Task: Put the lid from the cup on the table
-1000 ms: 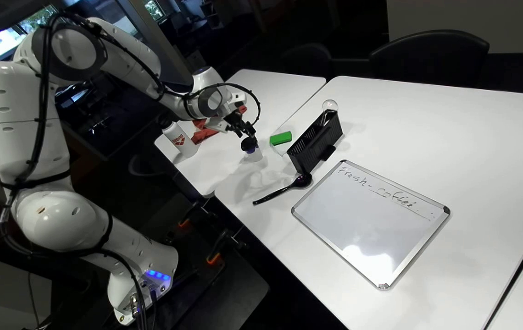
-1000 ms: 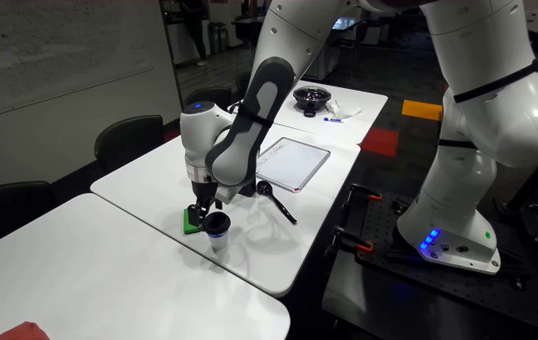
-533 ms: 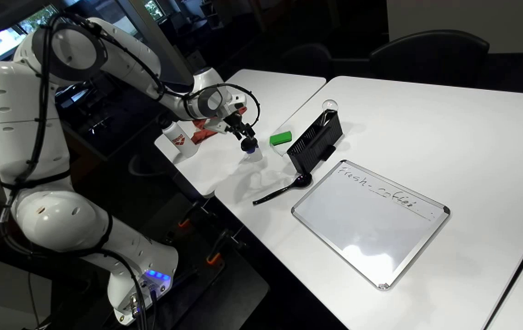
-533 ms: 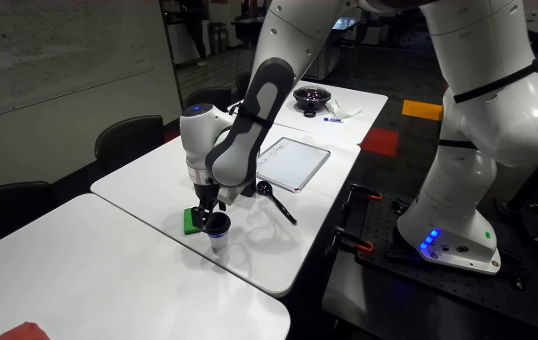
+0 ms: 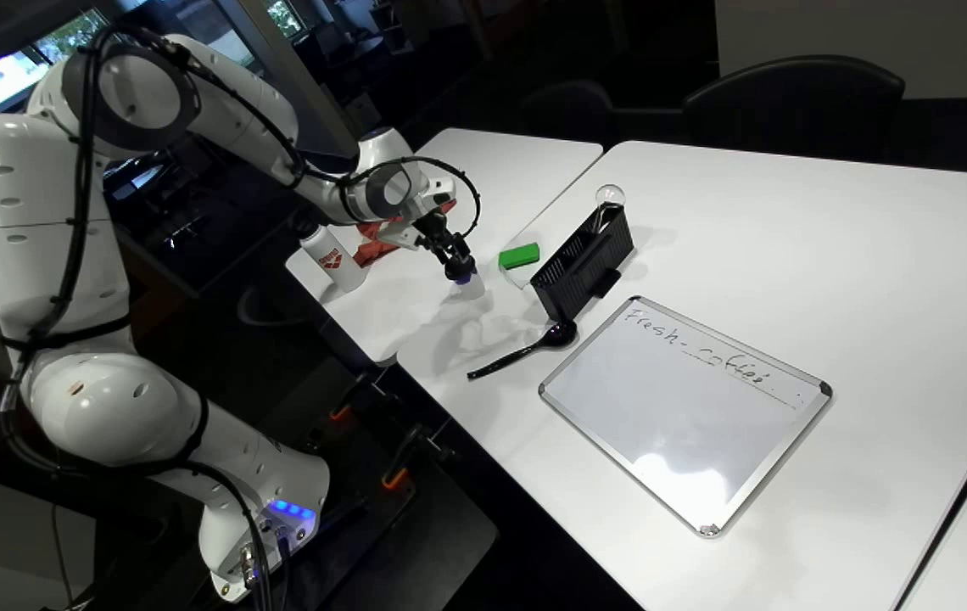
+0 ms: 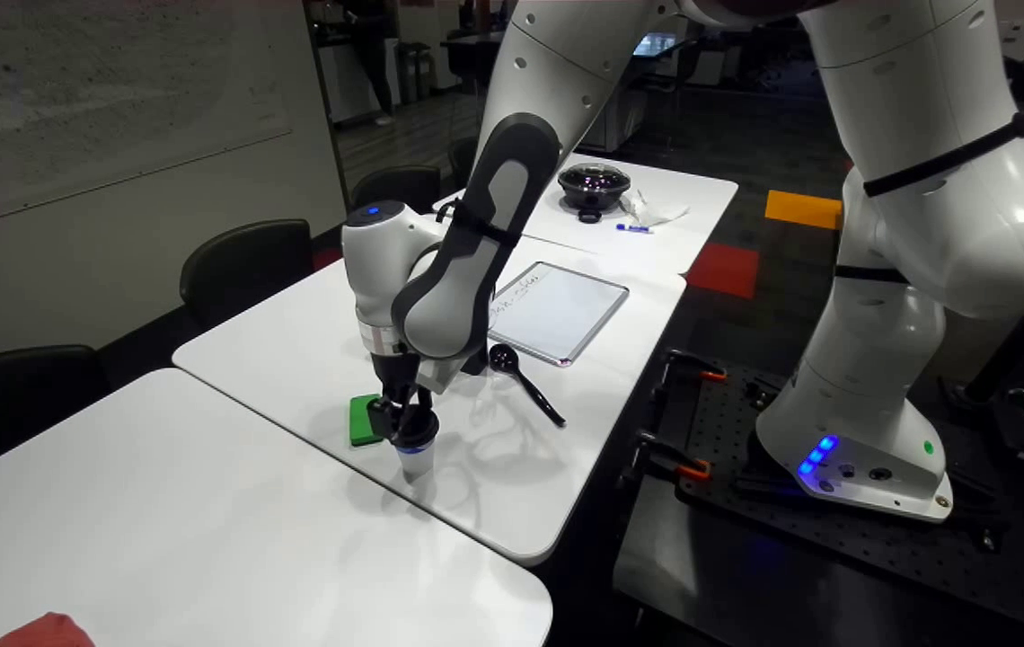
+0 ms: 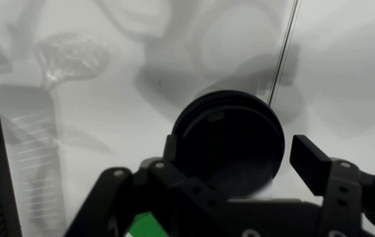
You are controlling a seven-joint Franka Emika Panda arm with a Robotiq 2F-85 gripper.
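Lower than a second ago, the pincer (image 7: pixel 233 149) is spread wide over the lid (image 7: pixel 228 131), which caps the cup (image 6: pixel 418 462) on the tabletop (image 6: pixel 296 332).

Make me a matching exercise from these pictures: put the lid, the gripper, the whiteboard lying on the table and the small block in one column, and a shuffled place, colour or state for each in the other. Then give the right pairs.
Column one:
1. lid
2. gripper
3. whiteboard
4. small block

Column two:
A. written on
B. bright green
C. on top of the cup
D. jaws apart

Right pairs: 1-C, 2-D, 3-A, 4-B.
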